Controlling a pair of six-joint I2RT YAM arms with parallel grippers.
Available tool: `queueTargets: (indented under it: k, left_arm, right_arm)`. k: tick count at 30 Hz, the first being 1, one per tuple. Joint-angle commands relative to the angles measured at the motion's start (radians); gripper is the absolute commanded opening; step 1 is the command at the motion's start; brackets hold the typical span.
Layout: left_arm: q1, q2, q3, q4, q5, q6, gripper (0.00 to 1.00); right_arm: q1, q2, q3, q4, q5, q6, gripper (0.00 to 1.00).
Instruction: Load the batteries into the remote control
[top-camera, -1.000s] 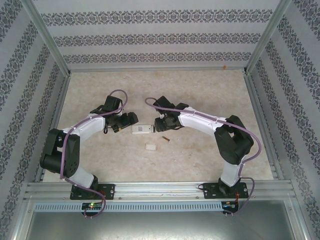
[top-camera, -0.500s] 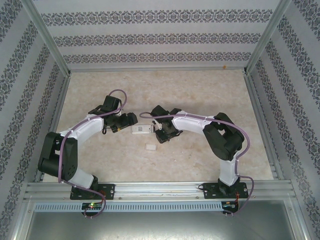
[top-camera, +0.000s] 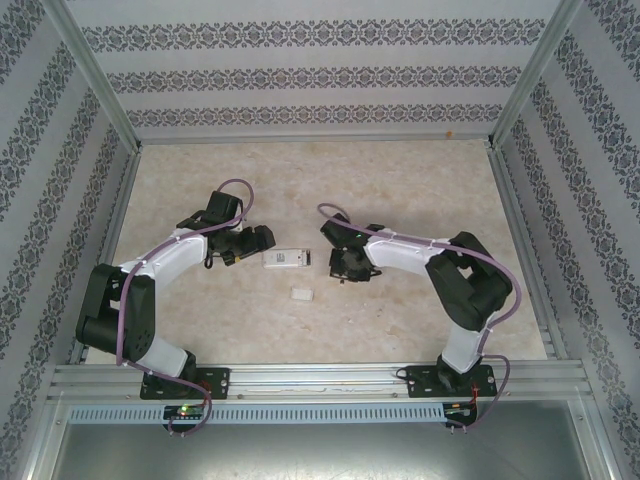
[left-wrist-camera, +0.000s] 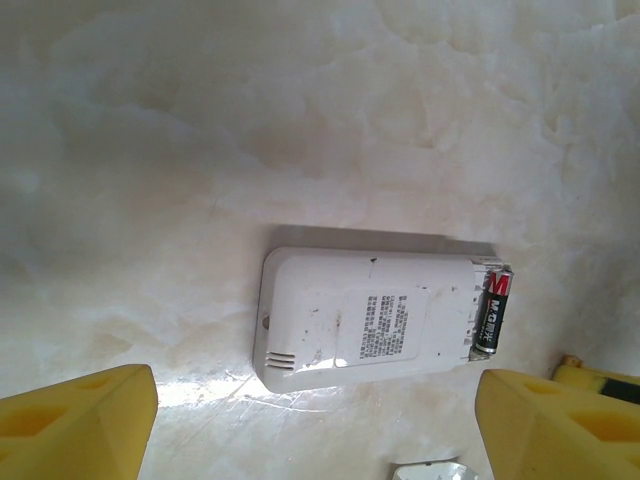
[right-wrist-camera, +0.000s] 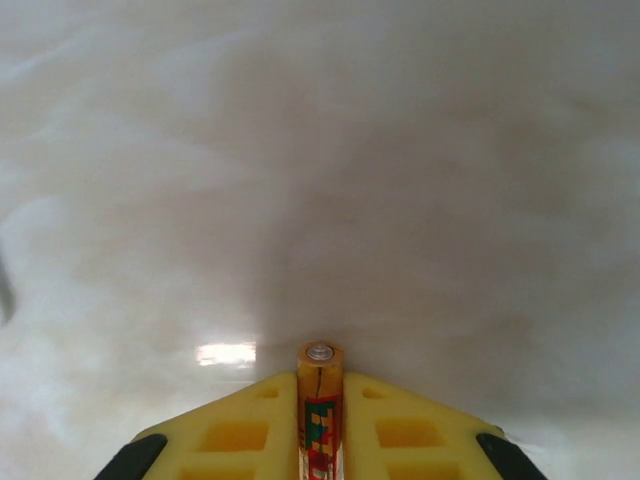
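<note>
The white remote control (left-wrist-camera: 365, 318) lies back-side up on the table, seen too from above (top-camera: 285, 259). One dark battery (left-wrist-camera: 494, 311) with a red end sits in the open compartment at its right end. My left gripper (left-wrist-camera: 315, 430) is open, its yellow fingers (left-wrist-camera: 80, 425) wide apart on the near side of the remote; from above it (top-camera: 258, 240) is just left of the remote. My right gripper (right-wrist-camera: 320, 392) is shut on an orange battery (right-wrist-camera: 320, 385) whose metal tip pokes out past the pads. This gripper (top-camera: 345, 266) hangs just right of the remote.
A small white battery cover (top-camera: 301, 295) lies on the table just in front of the remote, its edge at the bottom of the left wrist view (left-wrist-camera: 428, 470). Aluminium frame rails (top-camera: 300, 378) and patterned walls close the table in.
My right gripper came down over the loose battery in front of the remote, closed on it and shifted right; the battery no longer lies on the table. The left arm barely moved.
</note>
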Motion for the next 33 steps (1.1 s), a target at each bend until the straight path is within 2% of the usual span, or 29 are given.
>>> queueTargets:
  k: [1,5,7,10,11,12,13,16,18,19,22,23,25,28,33]
  left_arm:
    - [0.003,-0.024,0.004,-0.023,-0.014,0.01,0.84]
    - [0.003,-0.019,0.008,-0.025,-0.017,0.019,0.84]
    - [0.003,-0.02,0.004,-0.019,-0.018,0.016,0.84]
    - [0.004,-0.017,0.002,-0.012,-0.014,0.014,0.84]
    - [0.003,-0.016,0.003,-0.013,-0.011,0.015,0.84]
    - [0.003,-0.017,0.003,-0.013,-0.011,0.017,0.84]
    - [0.003,-0.018,0.003,-0.013,-0.013,0.018,0.84]
    - [0.004,-0.027,0.002,-0.013,-0.022,0.021,0.84]
    - [0.003,-0.035,-0.003,-0.013,-0.025,0.021,0.84]
    - [0.003,-0.04,-0.005,-0.011,-0.028,0.02,0.84]
    - [0.004,-0.049,-0.018,0.0,-0.033,0.014,0.84]
    - [0.003,-0.05,-0.023,0.001,-0.036,0.014,0.85]
    - [0.003,-0.055,-0.027,-0.002,-0.039,0.014,0.85]
    - [0.003,-0.06,-0.033,0.001,-0.044,0.016,0.85]
    - [0.003,-0.056,-0.03,0.002,-0.042,0.02,0.85]
  right_arm:
    - [-0.007,0.024,-0.028,-0.047,0.036,0.358,0.17]
    - [-0.015,0.019,-0.009,-0.046,0.043,0.303,0.24]
    - [-0.018,-0.018,0.01,-0.059,0.077,0.207,0.28]
    - [-0.013,-0.111,0.042,-0.083,0.201,-0.021,0.36]
    - [-0.013,-0.149,0.038,-0.06,0.244,-0.148,0.4]
    - [-0.015,-0.181,0.031,-0.027,0.273,-0.289,0.49]
    - [-0.024,-0.201,0.023,0.015,0.249,-0.44,0.55]
    - [-0.049,-0.23,0.035,0.027,-0.062,-0.992,0.55]
    - [-0.016,-0.237,0.04,-0.023,-0.038,-1.303,0.52]
    - [-0.01,-0.248,0.016,-0.02,-0.037,-1.427,0.54]
    - [-0.023,-0.307,-0.091,-0.036,-0.167,-1.894,0.57]
    - [-0.024,-0.324,-0.13,-0.022,-0.178,-2.012,0.63]
    - [-0.047,-0.322,-0.155,-0.011,-0.206,-2.15,0.66]
    - [-0.058,-0.24,-0.105,-0.081,-0.207,-2.256,0.69]
    - [-0.06,-0.134,-0.078,-0.062,-0.199,-2.327,0.69]
